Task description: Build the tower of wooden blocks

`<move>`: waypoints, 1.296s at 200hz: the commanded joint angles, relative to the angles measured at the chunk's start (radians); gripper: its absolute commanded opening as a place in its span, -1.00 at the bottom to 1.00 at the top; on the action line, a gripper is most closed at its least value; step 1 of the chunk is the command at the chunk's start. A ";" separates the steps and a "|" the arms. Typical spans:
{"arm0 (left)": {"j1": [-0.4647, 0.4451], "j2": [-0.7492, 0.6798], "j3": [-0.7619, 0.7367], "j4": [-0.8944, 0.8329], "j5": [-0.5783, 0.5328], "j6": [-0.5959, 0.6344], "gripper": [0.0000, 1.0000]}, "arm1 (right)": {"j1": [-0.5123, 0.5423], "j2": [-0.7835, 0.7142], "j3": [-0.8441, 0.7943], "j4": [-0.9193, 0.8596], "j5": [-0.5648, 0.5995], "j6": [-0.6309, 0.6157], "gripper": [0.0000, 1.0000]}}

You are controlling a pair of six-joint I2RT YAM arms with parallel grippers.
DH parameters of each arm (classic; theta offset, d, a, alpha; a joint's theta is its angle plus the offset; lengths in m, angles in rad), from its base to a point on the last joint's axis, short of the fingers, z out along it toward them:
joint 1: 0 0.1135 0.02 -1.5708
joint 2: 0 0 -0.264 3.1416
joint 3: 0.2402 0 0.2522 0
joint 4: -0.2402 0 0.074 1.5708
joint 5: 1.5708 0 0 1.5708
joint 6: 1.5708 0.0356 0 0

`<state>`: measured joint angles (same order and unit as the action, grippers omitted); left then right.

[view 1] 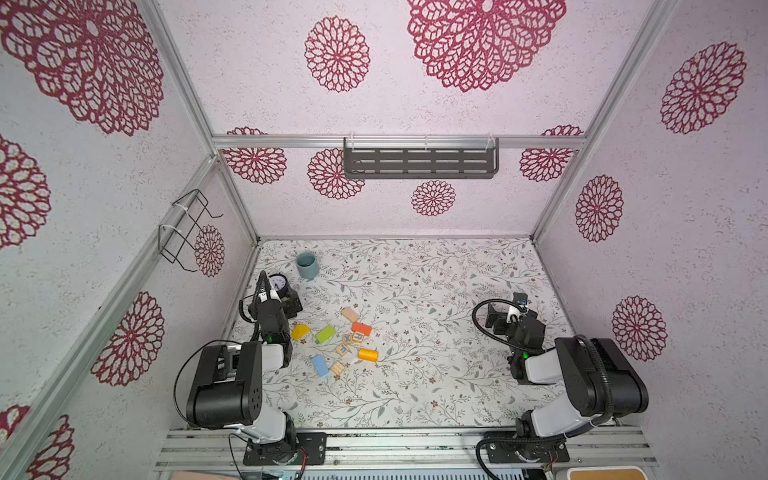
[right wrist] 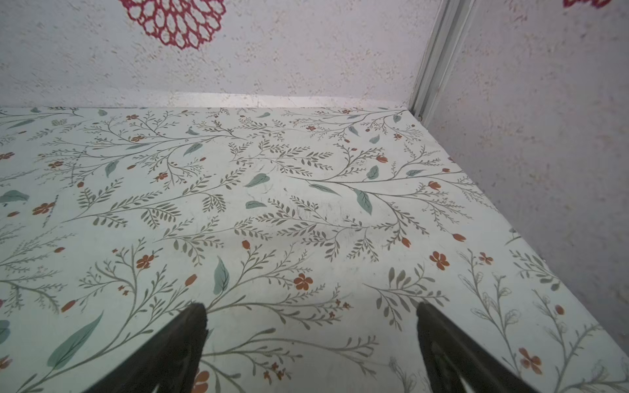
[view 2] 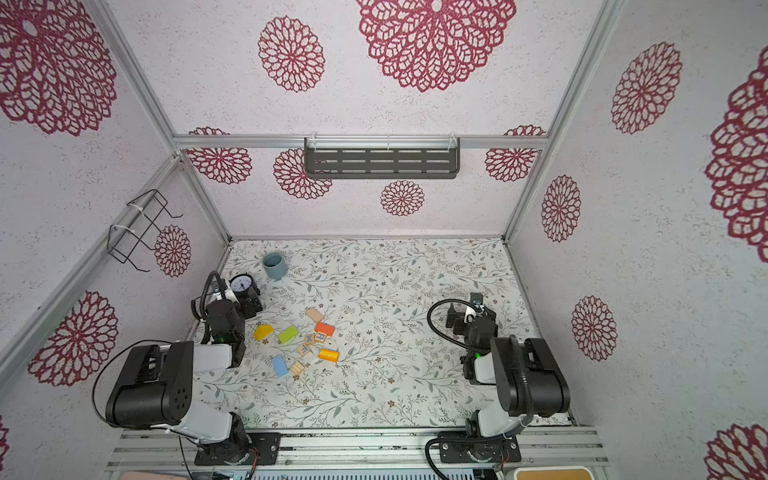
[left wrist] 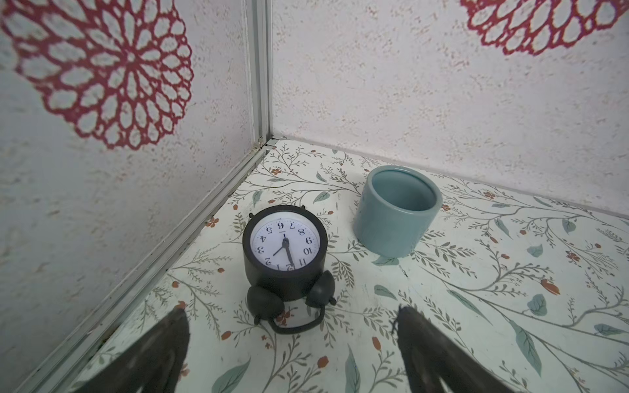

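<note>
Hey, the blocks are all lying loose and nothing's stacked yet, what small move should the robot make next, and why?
Probably swing the left gripper away from the alarm clock and over the yellow block. Its jaws stand open and empty, it faces the clock rather than the wood blocks, and the yellow one lies nearest that arm.

Your left arm (view 1: 226, 386) and right arm (view 1: 598, 382) sit folded at the elbow, each on its own side, wrists tilted forward and down. Your left gripper (left wrist: 292, 311) and right gripper (right wrist: 311, 306) stand spread wide, holding nothing.
</note>
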<state>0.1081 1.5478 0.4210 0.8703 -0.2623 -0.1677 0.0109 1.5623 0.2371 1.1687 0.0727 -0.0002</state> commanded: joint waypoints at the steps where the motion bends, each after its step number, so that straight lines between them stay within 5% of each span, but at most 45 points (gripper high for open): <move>1: 0.002 0.005 -0.001 0.011 0.009 0.022 0.95 | -0.005 -0.030 0.011 0.037 -0.017 -0.006 0.98; 209: 0.010 0.004 0.005 -0.003 0.020 0.020 0.95 | -0.032 -0.028 0.019 0.025 -0.061 0.014 0.98; 230: 0.009 -0.035 0.008 -0.033 -0.047 -0.007 0.95 | -0.039 -0.063 0.004 0.027 0.053 0.070 0.98; 259: -0.003 -0.156 0.128 -0.334 -0.103 -0.015 0.95 | -0.043 -0.315 0.085 -0.358 0.107 0.148 0.98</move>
<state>0.1120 1.4883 0.4435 0.7475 -0.3008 -0.1799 -0.0250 1.4357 0.2379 1.0569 0.1024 0.0486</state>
